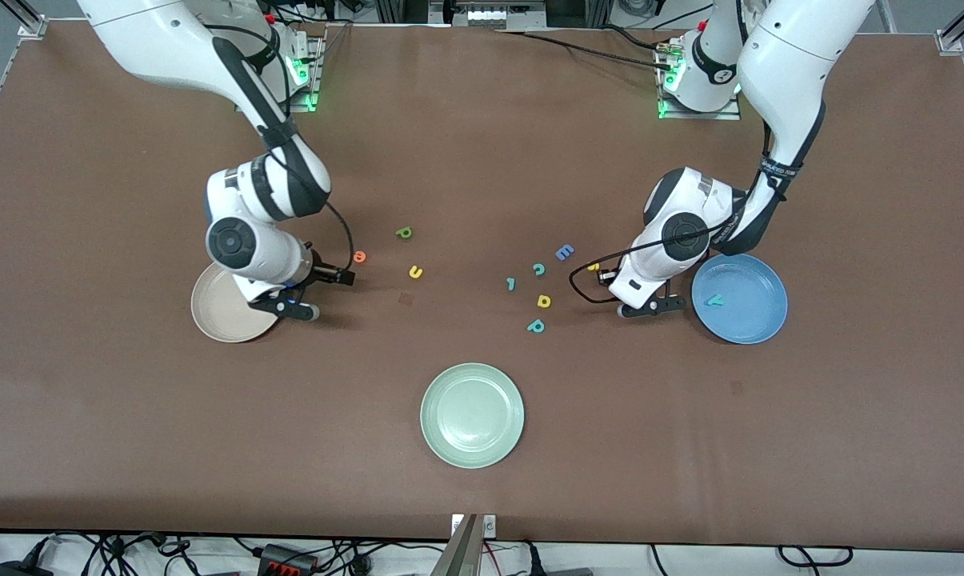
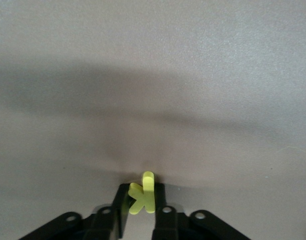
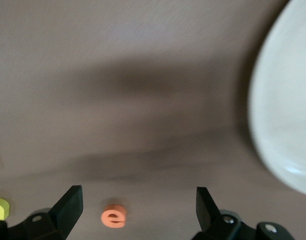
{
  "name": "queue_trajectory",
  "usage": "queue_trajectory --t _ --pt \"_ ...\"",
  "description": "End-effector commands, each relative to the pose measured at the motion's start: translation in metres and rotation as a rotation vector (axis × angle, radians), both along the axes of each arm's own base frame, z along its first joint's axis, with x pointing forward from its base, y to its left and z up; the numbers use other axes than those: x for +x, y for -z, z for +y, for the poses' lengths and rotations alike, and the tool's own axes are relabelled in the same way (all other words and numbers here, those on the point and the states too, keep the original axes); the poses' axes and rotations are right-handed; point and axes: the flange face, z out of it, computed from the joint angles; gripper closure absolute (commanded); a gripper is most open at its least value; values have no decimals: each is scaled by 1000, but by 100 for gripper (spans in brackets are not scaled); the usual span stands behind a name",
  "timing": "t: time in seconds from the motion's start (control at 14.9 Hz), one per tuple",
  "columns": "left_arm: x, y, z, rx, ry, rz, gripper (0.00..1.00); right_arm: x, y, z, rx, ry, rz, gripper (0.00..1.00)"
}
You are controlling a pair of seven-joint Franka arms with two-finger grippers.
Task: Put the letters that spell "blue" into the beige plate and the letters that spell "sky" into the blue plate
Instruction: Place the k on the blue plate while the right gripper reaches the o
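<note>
beige plate (image 1: pixel 219 308): round, shallow, matte cream, at the right arm's end of the table; part of it is covered by the right arm's wrist
right gripper (image 3: pixel 137 210): low over the brown mat (image 1: pixel 482 120) beside the beige plate, fingers (image 3: pixel 67 207) spread wide and holding nothing
orange e (image 3: pixel 113 216): small foam letter lying flat on the mat between the spread fingers, untouched (in the front view it sits just past the gripper's tip)
yellow u (image 1: pixel 415 272): flat on the mat, nearer the table's middle than the e
light green letter (image 1: pixel 403 233): flat, farther from the front camera than the u
pale green plate (image 1: pixel 472 414): round, smooth, nearest the front camera
loose cluster: blue E (image 1: pixel 564 253), teal letters and one yellow letter, flat mid-table
left gripper (image 2: pixel 141 212): down at the mat beside the blue plate, jaws clamped on the yellow k
yellow k (image 2: pixel 142 194): thin foam, long axis pointing away from the wrist
blue plate (image 1: pixel 750 320): round, sky-blue, at the left arm's end, teal y (image 1: pixel 714 301) lying inside
</note>
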Motion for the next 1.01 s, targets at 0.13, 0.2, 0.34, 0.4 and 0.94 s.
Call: queue_trajectory --t 0.13,0.2,0.34,0.4,0.94 --pt "4 -4 3 10 5 -12 93 -35 0 40 -14 -4 -4 0" --pt "6 -17 6 20 23 -8 93 -40 4 42 -17 -13 1 0" --pt "19 -45 17 56 51 46 93 -48 10 46 -19 -22 2 0" --pt "27 -55 24 70 55 81 92 -52 12 49 -18 -30 -4 0" --pt "61 -75 182 -19 230 148 91 -54 23 45 -16 -26 -10 22"
